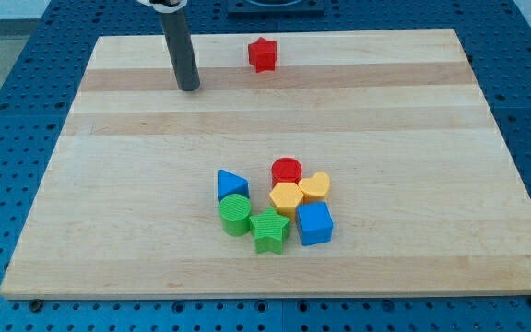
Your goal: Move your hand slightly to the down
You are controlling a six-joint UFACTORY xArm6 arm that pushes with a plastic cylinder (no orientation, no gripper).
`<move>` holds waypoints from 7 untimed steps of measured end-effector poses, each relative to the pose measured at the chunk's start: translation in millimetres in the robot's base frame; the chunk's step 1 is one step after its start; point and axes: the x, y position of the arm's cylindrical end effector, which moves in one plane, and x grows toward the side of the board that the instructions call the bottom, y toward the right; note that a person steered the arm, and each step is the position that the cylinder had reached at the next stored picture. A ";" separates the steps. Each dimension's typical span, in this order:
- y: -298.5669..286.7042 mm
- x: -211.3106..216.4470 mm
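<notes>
Rod (180, 46) is seen near the view's top left, long axis close to vertical, pointing down at the counter (413, 138). My tip (188, 88) is set on the wood, well apart from every block. No gripper is fitted, so open or closed cannot be told; nothing is held.

Block count, eight total:
- red: two. A red star (263, 55) is placed alone near the view's top, to the right of my tip with a clear gap. A red cylinder (287, 171) is at the top of the cluster.
- yellow: two. A yellow hexagon (286, 196) is set just below the red cylinder, and a yellow heart (315, 187) is beside it on the right, touching or nearly so.
- blue: two. A blue triangular prism (231, 184) is at the cluster's left, a blue cube (314, 223) at its lower right.
- green: two. A green cylinder (235, 214) is below the blue prism, a green star (269, 231) to its right.

Seven blocks are packed together at the view's lower centre, far below and right of my tip.

Materials: rod is dark, smooth, round in section. Counter is pale wood in lengthwise planks with visible grain. It is laid on a blue perforated base (7, 74). Blocks look like matte plastic.
</notes>
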 end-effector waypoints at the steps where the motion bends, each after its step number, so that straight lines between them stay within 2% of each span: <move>1: 0.0 0.0; 5: 0.0 19.9; 7: 0.0 51.2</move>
